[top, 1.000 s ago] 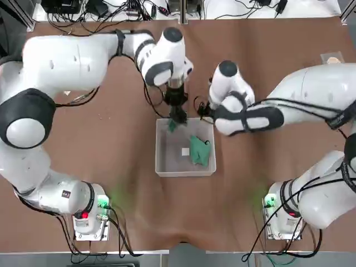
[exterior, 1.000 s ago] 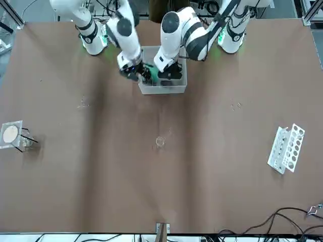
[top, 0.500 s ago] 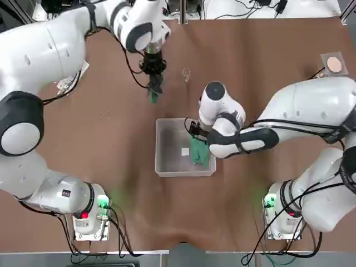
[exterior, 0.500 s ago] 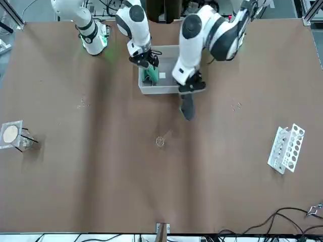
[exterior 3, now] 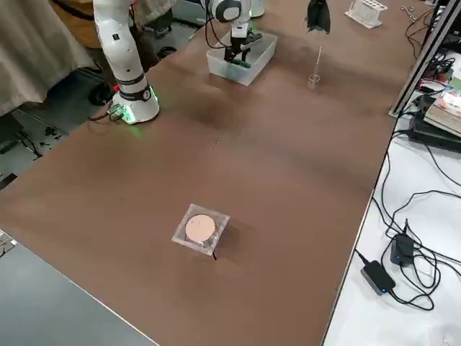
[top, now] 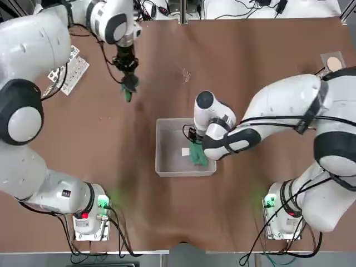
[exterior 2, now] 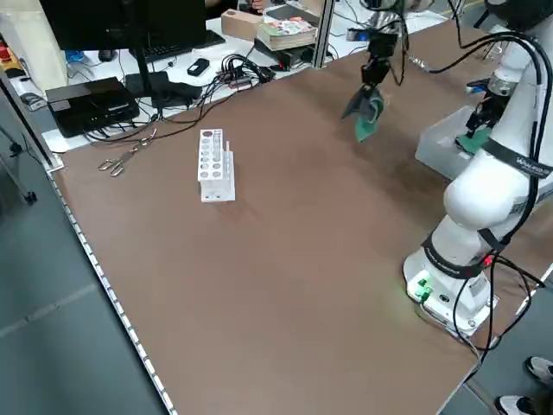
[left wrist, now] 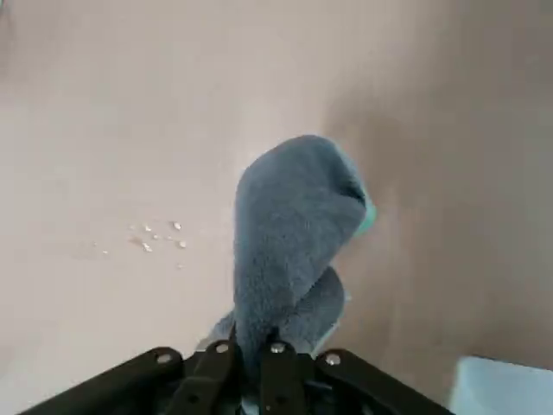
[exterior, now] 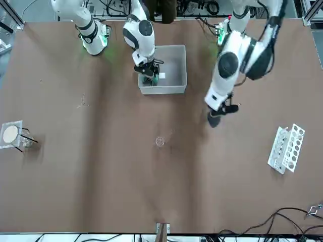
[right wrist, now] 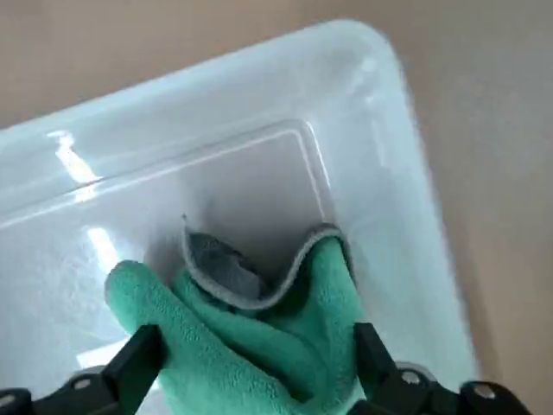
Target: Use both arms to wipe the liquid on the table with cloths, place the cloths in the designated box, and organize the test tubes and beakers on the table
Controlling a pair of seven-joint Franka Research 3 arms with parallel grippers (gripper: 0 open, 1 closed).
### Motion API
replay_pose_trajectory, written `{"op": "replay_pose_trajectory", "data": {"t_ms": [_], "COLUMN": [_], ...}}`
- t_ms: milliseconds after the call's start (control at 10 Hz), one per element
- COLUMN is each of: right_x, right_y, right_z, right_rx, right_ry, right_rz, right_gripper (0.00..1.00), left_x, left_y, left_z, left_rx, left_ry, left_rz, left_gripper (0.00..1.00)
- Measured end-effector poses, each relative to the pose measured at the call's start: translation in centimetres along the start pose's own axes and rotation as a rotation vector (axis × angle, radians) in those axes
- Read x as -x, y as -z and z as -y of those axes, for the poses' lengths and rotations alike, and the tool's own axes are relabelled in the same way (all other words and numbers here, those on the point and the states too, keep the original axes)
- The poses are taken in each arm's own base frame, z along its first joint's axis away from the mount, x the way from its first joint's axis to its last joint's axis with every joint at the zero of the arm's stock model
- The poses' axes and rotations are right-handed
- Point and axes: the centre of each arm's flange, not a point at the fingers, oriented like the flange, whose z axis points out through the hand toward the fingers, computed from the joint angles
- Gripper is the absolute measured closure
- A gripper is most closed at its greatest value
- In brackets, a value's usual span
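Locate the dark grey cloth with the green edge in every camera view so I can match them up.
Top: dark grey cloth with the green edge hangs from left gripper, upper left.
Front: right of centre.
Left side: upper right.
Right side: top edge.
Left wrist: centre.
Right wrist: not in it.
Shared landmark: translucent plastic box.

The left arm stretched far across, its left gripper (top: 128, 84) pointing down with fingers pinched tight together. The right arm bent inward, its right gripper (right wrist: 251, 367) pointing down, fingers (right wrist: 138, 359) spread wide.
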Motion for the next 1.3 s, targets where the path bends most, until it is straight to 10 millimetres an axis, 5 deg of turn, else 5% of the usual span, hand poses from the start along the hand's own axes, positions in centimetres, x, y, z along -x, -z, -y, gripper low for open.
{"op": "replay_pose_trajectory", "data": {"t_ms": [100, 300, 600, 700, 900, 1000, 1300], "right_x": [-0.2, -1.3, -2.0, -2.0, -2.3, -3.0, -10.1], "right_y": [-0.4, -1.1, -1.2, -1.2, -0.3, 1.8, 13.9], "right_z": [0.7, 1.3, 1.1, 1.1, 1.4, 1.3, -1.9], "right_rx": [0.000, 0.007, 0.014, 0.013, 0.031, 0.069, 0.114], "right_ry": [0.005, -0.001, -0.014, -0.015, -0.013, -0.006, 0.033], "right_rz": [-0.002, -0.012, -0.013, -0.013, -0.012, -0.009, 0.006], "right_gripper": [0.03, 0.35, 0.83, 0.92, 0.93, 0.93, 0.93], "left_x": [-0.5, -1.2, -1.3, -1.1, -0.9, -0.9, -0.4], "left_y": [-1.9, -5.7, -12.3, -14.9, -19.1, -20.9, -24.9], "left_z": [1.9, 4.0, 3.5, 4.2, 6.3, 7.4, 11.7], "left_rx": [-0.012, -0.024, -0.037, -0.042, -0.064, -0.088, -0.149], "left_ry": [-0.016, -0.038, -0.049, -0.042, -0.027, -0.024, -0.009], "left_rz": [0.033, 0.090, 0.168, 0.197, 0.259, 0.270, 0.279], "left_gripper": [0.94, 0.94, 0.94, 0.94, 0.94, 0.94, 0.94]}}
